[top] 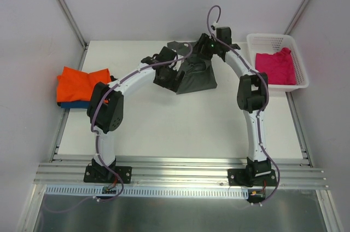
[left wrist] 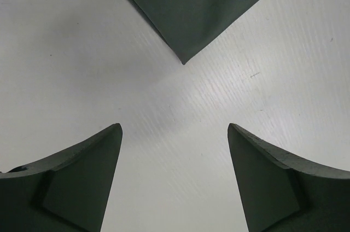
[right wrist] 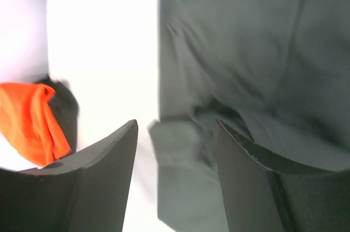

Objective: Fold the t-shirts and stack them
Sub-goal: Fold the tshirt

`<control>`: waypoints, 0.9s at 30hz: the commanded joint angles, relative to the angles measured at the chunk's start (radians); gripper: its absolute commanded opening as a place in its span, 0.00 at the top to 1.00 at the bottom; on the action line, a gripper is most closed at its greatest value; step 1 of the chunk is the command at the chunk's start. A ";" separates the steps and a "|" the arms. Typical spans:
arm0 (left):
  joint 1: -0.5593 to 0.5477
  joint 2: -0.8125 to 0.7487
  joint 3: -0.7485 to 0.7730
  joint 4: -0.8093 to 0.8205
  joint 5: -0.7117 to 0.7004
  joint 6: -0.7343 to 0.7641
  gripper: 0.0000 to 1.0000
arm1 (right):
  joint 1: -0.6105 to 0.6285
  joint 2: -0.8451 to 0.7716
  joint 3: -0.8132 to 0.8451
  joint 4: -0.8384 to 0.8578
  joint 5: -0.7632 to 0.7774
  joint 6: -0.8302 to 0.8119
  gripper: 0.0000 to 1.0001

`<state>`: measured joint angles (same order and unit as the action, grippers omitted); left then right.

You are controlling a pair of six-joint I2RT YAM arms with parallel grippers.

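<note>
White table under pale walls carries the crumpled dark grey cotton t-shirt toward its back middle. Left of that shirt, a folded bright orange t-shirt lies on a blue t-shirt; right of it, a magenta pink t-shirt sits in a white plastic mesh basket. The left gripper hovers wide and empty just off the grey shirt's corner. The right gripper, jaws apart, stands over its bunched fold without clamping it. Spreading the grey shirt flat looks like the step in hand; next, each gripper likely needs to pinch an edge and pull outward.
</note>
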<state>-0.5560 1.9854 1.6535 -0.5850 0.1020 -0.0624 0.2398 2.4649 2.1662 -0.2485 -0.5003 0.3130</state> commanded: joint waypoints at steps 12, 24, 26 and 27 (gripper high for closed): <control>-0.053 -0.071 0.049 -0.006 -0.064 0.035 0.21 | -0.027 -0.272 -0.173 -0.004 -0.076 -0.109 0.38; -0.051 0.018 0.167 0.002 -0.081 0.045 0.20 | -0.046 -0.331 -0.367 -0.083 -0.080 -0.190 0.38; -0.050 0.026 0.184 0.004 -0.090 0.052 0.21 | -0.048 -0.331 -0.382 -0.095 -0.080 -0.196 0.38; -0.047 0.029 0.196 0.007 -0.096 0.053 0.20 | -0.048 -0.330 -0.385 -0.100 -0.078 -0.204 0.38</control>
<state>-0.6075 2.0022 1.7969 -0.5785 0.0395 -0.0330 0.1974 2.1944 1.7924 -0.3191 -0.5636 0.1547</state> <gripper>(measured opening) 0.795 0.621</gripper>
